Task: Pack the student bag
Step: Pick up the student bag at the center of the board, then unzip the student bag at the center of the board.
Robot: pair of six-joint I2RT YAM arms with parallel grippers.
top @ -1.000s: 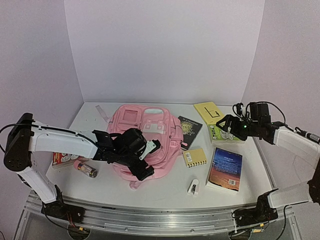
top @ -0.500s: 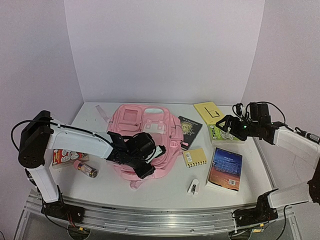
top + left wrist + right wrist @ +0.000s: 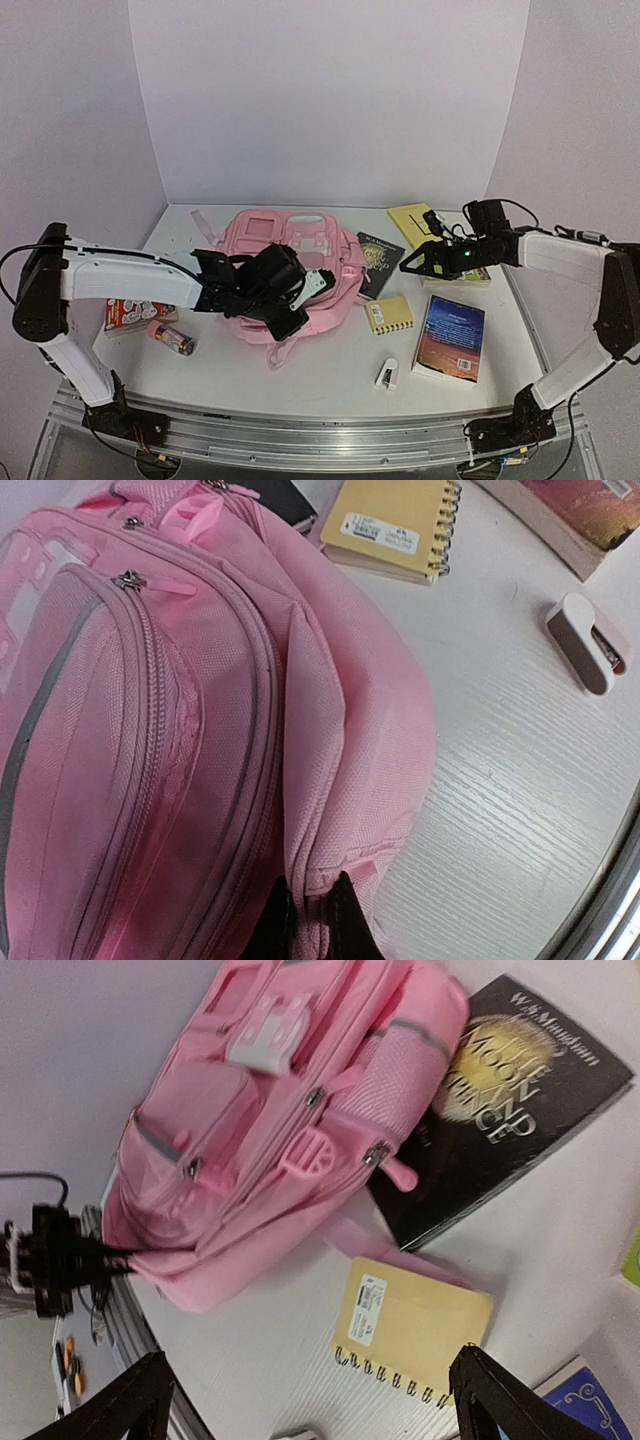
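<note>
The student bag (image 3: 290, 262), a big soft pink backpack, lies flat in the middle of the table with its zip pockets facing up (image 3: 150, 730) (image 3: 270, 1110). My left gripper (image 3: 298, 318) (image 3: 310, 920) is shut on a fold of pink fabric at the bag's near edge, and the fabric is bunched between the black fingertips (image 3: 352, 925). My right gripper (image 3: 410, 267) (image 3: 310, 1410) hangs open above the table, between the black book and the yellow notebook, just right of the bag and not touching it.
A yellow spiral notebook (image 3: 389, 314) (image 3: 415, 1325), a black book (image 3: 378, 262) (image 3: 510, 1090), a blue-and-orange book (image 3: 450, 338) and a white stapler (image 3: 386, 374) (image 3: 585, 640) lie right of the bag. A yellow book (image 3: 412, 218) sits behind. A red box (image 3: 125, 315) and a small jar (image 3: 172, 338) lie on the left.
My left gripper has shut on the bag's near edge and the fabric has bunched up. My right arm has swung left from the green book towards the bag.
</note>
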